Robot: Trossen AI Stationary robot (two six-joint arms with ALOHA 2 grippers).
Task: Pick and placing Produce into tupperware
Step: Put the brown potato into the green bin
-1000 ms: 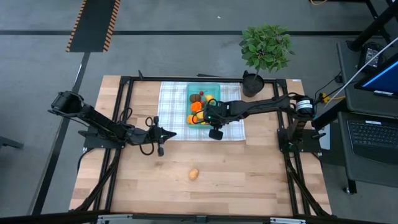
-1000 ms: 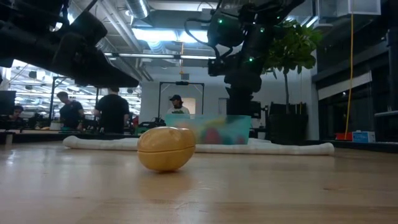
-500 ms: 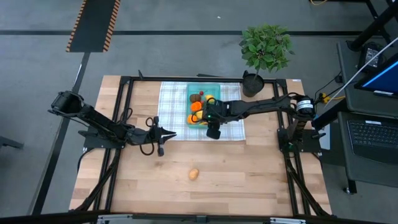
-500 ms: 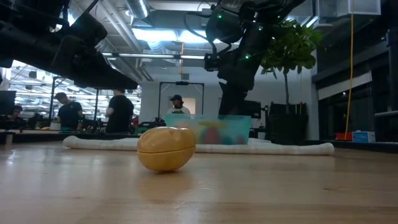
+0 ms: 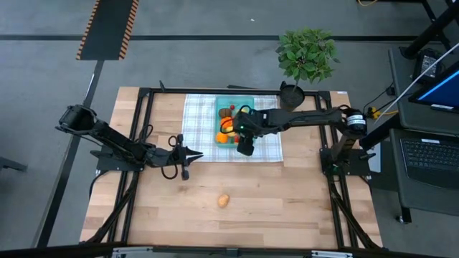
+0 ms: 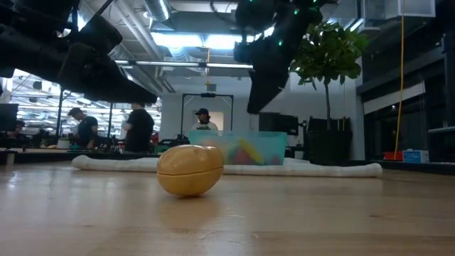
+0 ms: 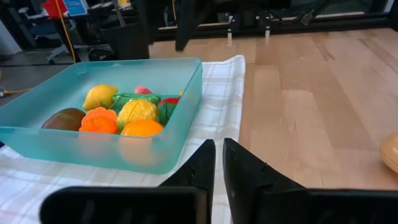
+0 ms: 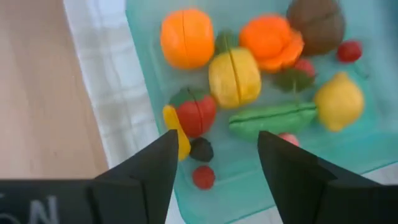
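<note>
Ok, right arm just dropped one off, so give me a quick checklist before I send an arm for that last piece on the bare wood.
1. Right gripper empty, jaws open: ok.
2. Right gripper over the tupperware, above its rim: ok.
3. Produce lying inside the tupperware, none on the checked cloth: ok.
4. Potato alone on the table, nothing beside it: ok.
5. Left gripper jaws shut, must open before picking: not ok.
6. Which arm reaches the potato more easily: cannot tell.
</note>
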